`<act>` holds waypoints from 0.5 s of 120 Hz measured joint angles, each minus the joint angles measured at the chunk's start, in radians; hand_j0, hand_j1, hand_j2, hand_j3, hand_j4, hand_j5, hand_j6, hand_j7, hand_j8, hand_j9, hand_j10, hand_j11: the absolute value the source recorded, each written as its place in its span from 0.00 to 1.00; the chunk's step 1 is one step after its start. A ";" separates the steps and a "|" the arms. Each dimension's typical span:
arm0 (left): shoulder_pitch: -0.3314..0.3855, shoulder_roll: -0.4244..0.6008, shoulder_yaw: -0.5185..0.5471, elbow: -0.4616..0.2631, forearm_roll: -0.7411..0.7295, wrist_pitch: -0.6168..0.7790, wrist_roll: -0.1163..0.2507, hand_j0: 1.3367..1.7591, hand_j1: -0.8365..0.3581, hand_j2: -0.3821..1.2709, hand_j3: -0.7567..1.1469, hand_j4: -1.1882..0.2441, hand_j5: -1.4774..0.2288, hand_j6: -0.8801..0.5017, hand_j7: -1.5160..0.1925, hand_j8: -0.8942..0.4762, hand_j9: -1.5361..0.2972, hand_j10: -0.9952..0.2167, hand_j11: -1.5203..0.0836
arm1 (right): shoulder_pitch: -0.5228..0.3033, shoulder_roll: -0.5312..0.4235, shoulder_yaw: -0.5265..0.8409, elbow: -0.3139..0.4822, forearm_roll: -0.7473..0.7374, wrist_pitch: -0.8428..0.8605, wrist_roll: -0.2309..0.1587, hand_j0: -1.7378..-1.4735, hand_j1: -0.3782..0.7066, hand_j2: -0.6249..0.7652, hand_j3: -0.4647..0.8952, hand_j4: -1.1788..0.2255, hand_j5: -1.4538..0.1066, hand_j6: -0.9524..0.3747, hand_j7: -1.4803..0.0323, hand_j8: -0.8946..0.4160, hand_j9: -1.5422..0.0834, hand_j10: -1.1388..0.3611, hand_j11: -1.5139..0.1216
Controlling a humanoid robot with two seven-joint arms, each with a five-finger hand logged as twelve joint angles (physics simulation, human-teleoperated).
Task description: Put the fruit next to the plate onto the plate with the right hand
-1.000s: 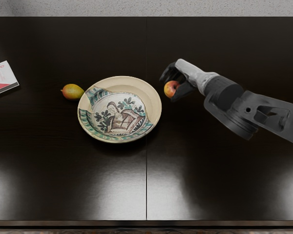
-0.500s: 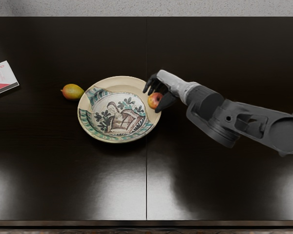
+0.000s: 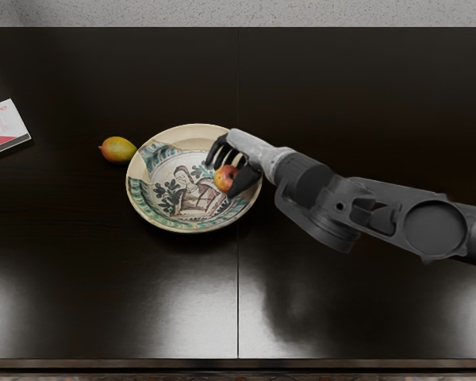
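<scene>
While your dark right hand [image 3: 236,157] clasps the small red-and-yellow round fruit [image 3: 224,177] over the right side of the cream painted ceramic plate [image 3: 189,132] | risk: let go too high and it may roll off the sloped rim | lower first

Right hand [image 3: 232,163] grips apple [image 3: 224,177] over plate [image 3: 155,208].

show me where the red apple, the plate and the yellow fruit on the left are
red apple [image 3: 224,177], head view, the middle of its visible red side
plate [image 3: 192,135], head view, the plain cream far rim
yellow fruit [image 3: 117,148], head view, the middle of its body
</scene>
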 joint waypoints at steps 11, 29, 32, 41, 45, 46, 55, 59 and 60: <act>0.000 0.000 0.000 0.000 0.000 0.000 0.000 0.76 0.76 0.26 0.40 0.67 0.69 0.47 0.71 0.48 0.67 0.63 0.76 | -0.001 0.006 0.006 -0.001 -0.021 -0.009 0.000 0.30 0.41 0.53 0.34 0.56 0.59 0.44 0.63 0.45 0.62 0.52 0.60; 0.000 0.000 0.000 0.000 0.000 0.000 0.000 0.76 0.76 0.26 0.40 0.67 0.69 0.47 0.71 0.48 0.67 0.63 0.76 | 0.002 0.003 0.022 0.004 -0.032 -0.012 0.000 0.30 0.24 0.48 0.34 0.68 0.74 0.56 0.79 0.55 0.77 0.62 0.75; 0.000 0.000 0.000 0.000 0.000 0.000 0.000 0.76 0.76 0.26 0.40 0.67 0.69 0.47 0.71 0.48 0.67 0.63 0.76 | 0.002 -0.001 0.032 0.005 -0.030 -0.009 0.000 0.30 0.22 0.48 0.34 0.70 0.76 0.57 0.81 0.56 0.79 0.64 0.77; 0.000 0.000 0.000 0.000 0.000 0.000 0.000 0.76 0.76 0.26 0.40 0.67 0.69 0.47 0.71 0.48 0.67 0.63 0.76 | 0.002 -0.033 0.081 0.008 0.004 0.044 0.000 0.30 0.18 0.47 0.34 0.73 0.80 0.61 0.85 0.59 0.83 0.66 0.80; 0.000 0.000 0.000 -0.003 0.000 0.000 0.000 0.76 0.76 0.26 0.40 0.67 0.69 0.47 0.71 0.48 0.67 0.63 0.76 | 0.002 -0.057 0.116 0.009 0.044 0.096 0.000 0.30 0.16 0.46 0.34 0.74 0.82 0.62 0.86 0.60 0.84 0.67 0.82; 0.000 0.000 0.000 -0.003 0.000 0.000 0.000 0.76 0.76 0.26 0.40 0.67 0.69 0.47 0.71 0.48 0.67 0.63 0.76 | 0.001 -0.063 0.126 0.009 0.055 0.111 0.000 0.30 0.16 0.46 0.34 0.74 0.82 0.62 0.86 0.60 0.84 0.68 0.82; 0.004 0.000 0.000 -0.001 0.000 0.003 0.000 0.76 0.76 0.26 0.40 0.67 0.69 0.47 0.71 0.48 0.67 0.63 0.76 | -0.002 -0.148 0.211 0.008 0.206 0.282 0.021 0.30 0.13 0.46 0.34 0.76 0.84 0.64 0.89 0.61 0.86 0.69 0.84; 0.011 0.000 0.000 0.000 0.000 0.004 0.000 0.76 0.76 0.26 0.40 0.67 0.69 0.47 0.71 0.48 0.67 0.63 0.76 | -0.003 -0.205 0.238 0.006 0.285 0.367 0.051 0.30 0.12 0.46 0.34 0.77 0.85 0.65 0.90 0.62 0.87 0.70 0.85; 0.012 0.000 0.000 0.000 0.000 0.005 0.000 0.76 0.76 0.26 0.40 0.67 0.69 0.47 0.71 0.48 0.67 0.63 0.76 | -0.003 -0.220 0.244 0.006 0.303 0.387 0.060 0.30 0.12 0.45 0.34 0.77 0.85 0.65 0.90 0.62 0.87 0.70 0.85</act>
